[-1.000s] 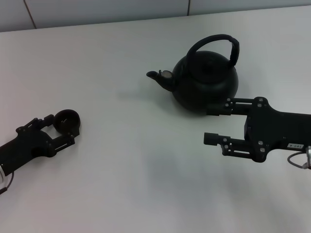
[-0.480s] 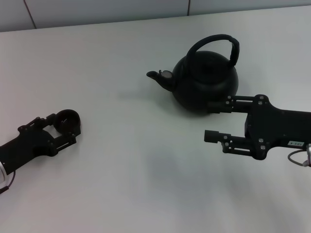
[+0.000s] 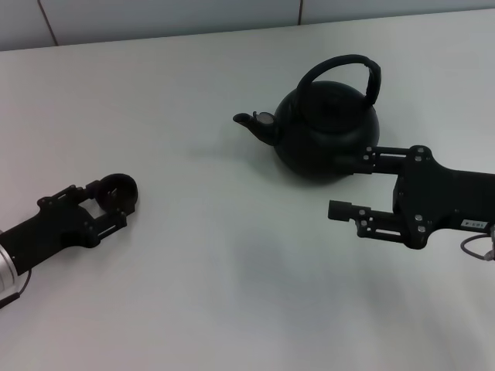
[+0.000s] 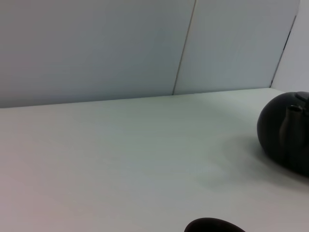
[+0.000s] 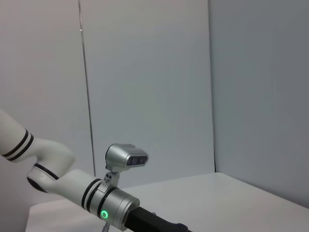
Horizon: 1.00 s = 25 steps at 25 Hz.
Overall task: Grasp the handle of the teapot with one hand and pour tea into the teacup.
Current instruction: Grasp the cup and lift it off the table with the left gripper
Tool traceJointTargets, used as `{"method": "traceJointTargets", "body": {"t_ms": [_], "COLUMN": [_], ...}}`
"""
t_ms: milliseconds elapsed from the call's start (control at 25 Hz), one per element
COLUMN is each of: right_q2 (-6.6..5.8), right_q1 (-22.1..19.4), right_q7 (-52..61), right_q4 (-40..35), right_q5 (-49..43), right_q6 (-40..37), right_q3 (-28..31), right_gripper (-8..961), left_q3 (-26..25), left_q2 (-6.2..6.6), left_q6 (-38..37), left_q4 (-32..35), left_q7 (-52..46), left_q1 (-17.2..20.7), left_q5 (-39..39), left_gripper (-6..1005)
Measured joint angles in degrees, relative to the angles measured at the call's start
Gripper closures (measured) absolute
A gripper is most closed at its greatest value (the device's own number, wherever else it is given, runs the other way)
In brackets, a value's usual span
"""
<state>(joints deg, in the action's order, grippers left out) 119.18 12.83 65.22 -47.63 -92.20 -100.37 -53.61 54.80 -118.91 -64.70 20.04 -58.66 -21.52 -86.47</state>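
The matte-black teapot (image 3: 325, 133) stands at the back right of the white table, spout pointing left, its arched handle (image 3: 346, 67) upright. In the left wrist view the teapot (image 4: 287, 135) shows at the edge. My left gripper (image 3: 110, 202) is shut on the small dark teacup (image 3: 118, 190) at the front left, and the cup's rim (image 4: 213, 225) shows in the left wrist view. My right gripper (image 3: 353, 185) is open just in front of and right of the teapot, one finger (image 3: 374, 157) close to the pot's body, below the handle. No tea shows.
The white table (image 3: 232, 270) runs to a grey panelled wall (image 3: 170, 15) behind. The right wrist view shows only wall panels, the table top and my left arm (image 5: 104, 205), white with a green light.
My left gripper has carried the teacup a little to the right, toward the teapot. My right gripper has shifted slightly right and farther back, still open.
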Motion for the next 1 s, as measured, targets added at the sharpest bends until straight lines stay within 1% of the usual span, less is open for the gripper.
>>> {"method": "traceJointTargets", "body": {"t_ms": [240,400,440,560,680,840,1000], "right_q2": [0.0,-0.01,-0.05,-0.07,-0.09,-0.09,-0.09], "right_q1": [0.0,0.0,0.0,0.0,0.0,0.0,0.0], "right_q7": [0.0,0.0,0.0,-0.01,0.0,-0.01,0.0], "right_q4": [0.0,0.0,0.0,0.0,0.0,0.0,0.0], "right_q5": [0.0,0.0,0.0,0.0,0.0,0.0,0.0], "right_q6": [0.0,0.0,0.0,0.0,0.0,0.0,-0.02], "right_q3": [0.01,0.0,0.0,0.0,0.0,0.0,0.0], "right_gripper": [359,359,359,360,360,360,360], "left_q3": [-0.04,0.13,0.2,0.22,2.03,6.32,7.34], "left_q2": [0.0,0.0,0.0,0.0,-0.07,-0.18,-0.18], "left_q6": [-0.35,-1.94,-3.78,-4.57,-4.9,-4.81,-4.76], "left_q4": [0.0,0.0,0.0,0.0,0.0,0.0,0.0], "left_q7": [0.01,0.04,0.04,0.06,0.97,1.4,1.4], "left_q1": [-0.11,-0.52,-1.01,-1.4,-2.13,-3.59,-4.13], "left_q5": [0.59,2.0,2.81,2.9,2.89,2.91,2.93], "left_gripper": [303,302,302,301,300,299,298]}}
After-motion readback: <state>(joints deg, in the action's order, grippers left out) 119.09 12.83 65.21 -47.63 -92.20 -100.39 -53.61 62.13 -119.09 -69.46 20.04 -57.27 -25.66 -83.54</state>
